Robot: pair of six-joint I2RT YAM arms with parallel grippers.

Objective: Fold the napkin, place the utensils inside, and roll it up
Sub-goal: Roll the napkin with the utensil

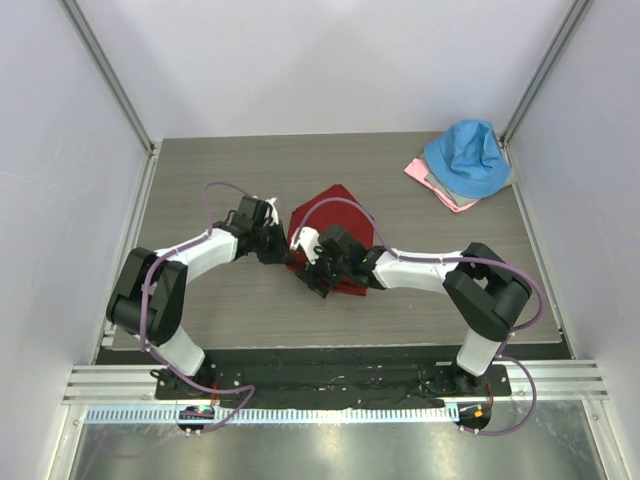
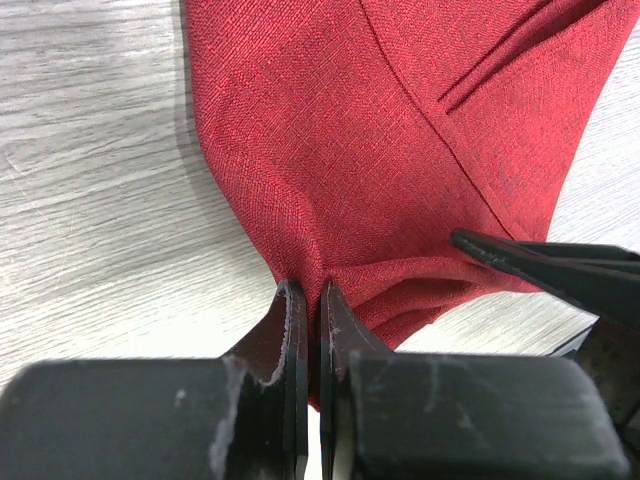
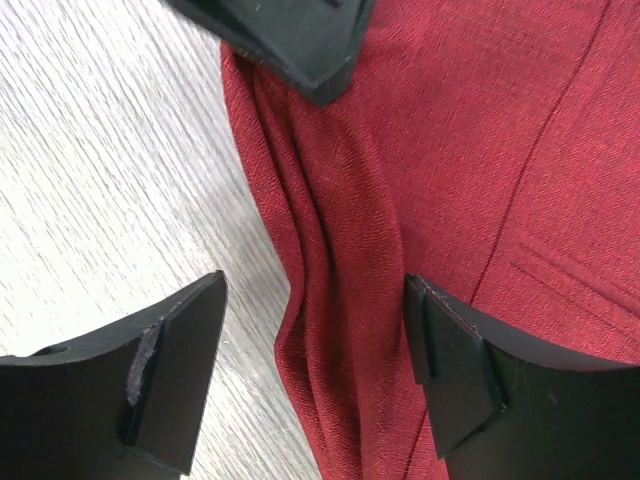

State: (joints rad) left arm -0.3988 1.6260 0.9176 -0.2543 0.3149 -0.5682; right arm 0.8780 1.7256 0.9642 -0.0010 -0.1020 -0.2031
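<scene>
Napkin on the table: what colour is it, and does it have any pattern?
The napkin is plain dark red with no pattern; the left wrist view shows it best.

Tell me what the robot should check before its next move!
1. Left gripper shut on the napkin edge: ok.
2. Right gripper open, with the bunched fold between its fingers: ok.
3. Napkin lying flat: not ok, it is bunched by the grippers.
4. Fork in sight: not ok, none shows in any view.
5. Blue cloth apart from the napkin: ok.
</scene>
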